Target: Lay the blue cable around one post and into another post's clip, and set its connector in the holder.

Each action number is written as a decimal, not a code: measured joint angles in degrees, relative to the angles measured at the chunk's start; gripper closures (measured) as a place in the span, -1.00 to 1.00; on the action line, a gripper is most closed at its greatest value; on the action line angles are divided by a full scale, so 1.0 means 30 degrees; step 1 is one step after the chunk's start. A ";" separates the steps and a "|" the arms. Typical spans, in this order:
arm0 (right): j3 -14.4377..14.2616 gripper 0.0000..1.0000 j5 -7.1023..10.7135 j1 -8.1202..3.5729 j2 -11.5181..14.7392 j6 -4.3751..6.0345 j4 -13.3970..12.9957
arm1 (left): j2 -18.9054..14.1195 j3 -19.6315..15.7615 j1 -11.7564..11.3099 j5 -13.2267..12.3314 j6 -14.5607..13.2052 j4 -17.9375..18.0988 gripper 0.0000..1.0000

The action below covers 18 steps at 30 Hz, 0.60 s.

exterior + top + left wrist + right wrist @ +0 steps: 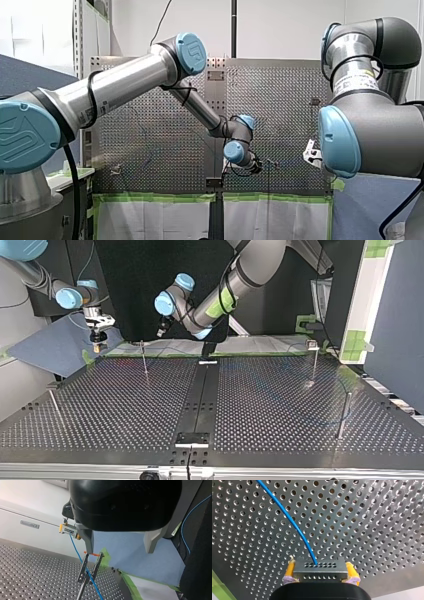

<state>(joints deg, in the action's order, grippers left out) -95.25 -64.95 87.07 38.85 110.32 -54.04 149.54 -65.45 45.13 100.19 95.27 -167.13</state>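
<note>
While my right gripper [320, 576] clamps the grey block connector [320, 568] between yellow pads, its thin blue cable [287, 515] arcs away over the perforated metal table [374, 530]. My left gripper [120, 551] hangs wide open and empty just above a forked metal post clip [90, 566], which the cable crosses.

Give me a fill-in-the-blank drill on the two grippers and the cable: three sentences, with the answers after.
1. My right gripper is shut on the connector, whose cable is ____.
2. That gripper's pads are ____.
3. In the left wrist view, my left gripper hangs above a post's clip with its fingers ____.

Missing words: blue; yellow; open.
</note>
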 joint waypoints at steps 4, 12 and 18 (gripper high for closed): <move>0.0000 0.97 0.0003 0.0017 -0.0004 0.0000 0.0004 | -0.0001 -0.0003 -0.0021 0.0024 0.0000 -0.0034 -1.00; 0.0003 0.97 0.0007 0.0046 -0.0006 0.0000 -0.0008 | -0.0062 0.0000 -0.0037 0.0175 -0.0098 -0.0092 -1.00; 0.0002 0.97 0.0001 0.0052 -0.0006 0.0018 -0.0030 | -0.0599 -0.0390 0.0180 0.0781 -0.0462 0.0074 -1.00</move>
<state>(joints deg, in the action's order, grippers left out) -95.25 -64.95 87.23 38.83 110.38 -54.13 147.74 -66.62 45.67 102.54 93.88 -166.90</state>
